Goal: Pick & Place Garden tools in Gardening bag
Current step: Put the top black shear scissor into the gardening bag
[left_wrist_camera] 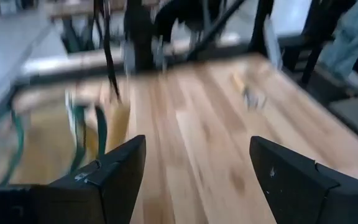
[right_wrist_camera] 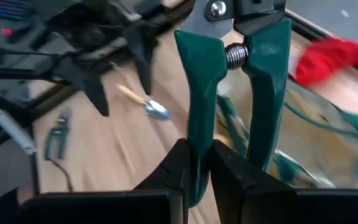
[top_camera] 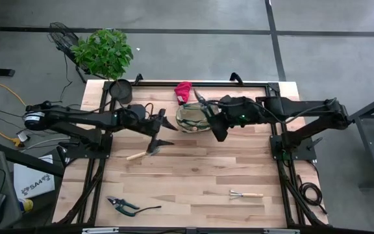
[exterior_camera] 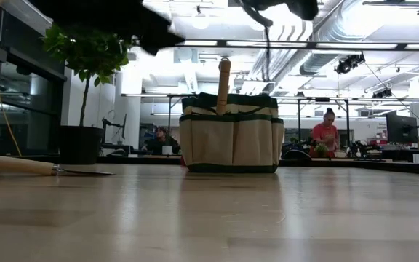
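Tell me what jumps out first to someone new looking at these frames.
The right gripper is clamped on one green handle of a pair of shears, held above the tan gardening bag at the table's far middle. The left gripper hangs open beside the bag, above the trowel. A red glove lies behind the bag.

The table (top_camera: 193, 175) has a light wooden plank top. On it, near the far edge at the middle, stands the bag (top_camera: 191, 119), with a red glove (top_camera: 184, 91) just behind it. A black pot (top_camera: 121, 90) with a leafy plant sits at the far left corner. A trowel (top_camera: 145, 151) lies left of centre. Pruners (top_camera: 123, 205) lie near the front left edge, and a mini rake (top_camera: 245, 194) lies front right, well apart from them.
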Motion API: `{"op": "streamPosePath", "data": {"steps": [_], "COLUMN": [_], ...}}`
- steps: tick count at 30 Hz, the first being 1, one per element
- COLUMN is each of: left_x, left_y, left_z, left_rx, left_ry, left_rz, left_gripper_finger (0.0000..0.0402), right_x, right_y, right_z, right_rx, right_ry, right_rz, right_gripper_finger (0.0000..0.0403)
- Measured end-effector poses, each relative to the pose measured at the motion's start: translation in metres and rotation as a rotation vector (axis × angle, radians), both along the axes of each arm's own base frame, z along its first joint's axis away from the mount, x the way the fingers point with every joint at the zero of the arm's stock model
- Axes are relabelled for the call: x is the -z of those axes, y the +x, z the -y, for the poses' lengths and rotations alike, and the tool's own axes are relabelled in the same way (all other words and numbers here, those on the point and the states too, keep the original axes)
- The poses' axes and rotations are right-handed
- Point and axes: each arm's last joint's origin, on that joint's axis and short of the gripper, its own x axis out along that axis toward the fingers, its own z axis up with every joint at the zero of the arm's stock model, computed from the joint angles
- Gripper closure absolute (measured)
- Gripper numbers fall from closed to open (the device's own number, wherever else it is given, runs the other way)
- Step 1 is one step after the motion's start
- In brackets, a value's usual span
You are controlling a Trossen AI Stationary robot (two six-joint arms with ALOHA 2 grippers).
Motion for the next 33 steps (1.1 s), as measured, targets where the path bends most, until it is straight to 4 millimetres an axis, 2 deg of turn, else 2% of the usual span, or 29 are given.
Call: {"op": "streamPosePath", "data": {"steps": [10, 15, 23, 27, 33], "left_x": [-0.034, -0.044, -0.062, -0.062, -0.061], "left_y": [0.003, 0.001, 0.001, 0.001, 0.001], "left_z": [0.001, 0.002, 0.003, 0.003, 0.004], "left_rx": [0.031, 0.065, 0.108, 0.132, 0.146], "left_ry": [-0.025, -0.033, -0.066, -0.066, -0.064], "left_rz": [0.354, 0.453, 0.511, 0.503, 0.497], "left_gripper_finger": [0.0121, 0.0121, 0.0121, 0.0121, 0.0121], "right_x": [-0.023, -0.023, -0.005, 0.000, -0.002], "right_y": [0.010, 0.015, 0.037, 0.046, 0.050], "right_z": [-0.032, -0.044, -0.050, -0.053, -0.056], "right_rx": [-0.285, -0.353, -0.398, -0.448, -0.530], "right_ry": [-0.126, -0.169, -0.167, -0.166, -0.165], "right_rz": [0.254, 0.287, 0.252, 0.266, 0.325], "right_gripper_finger": [0.0367, 0.0372, 0.0372, 0.0372, 0.0372]}}
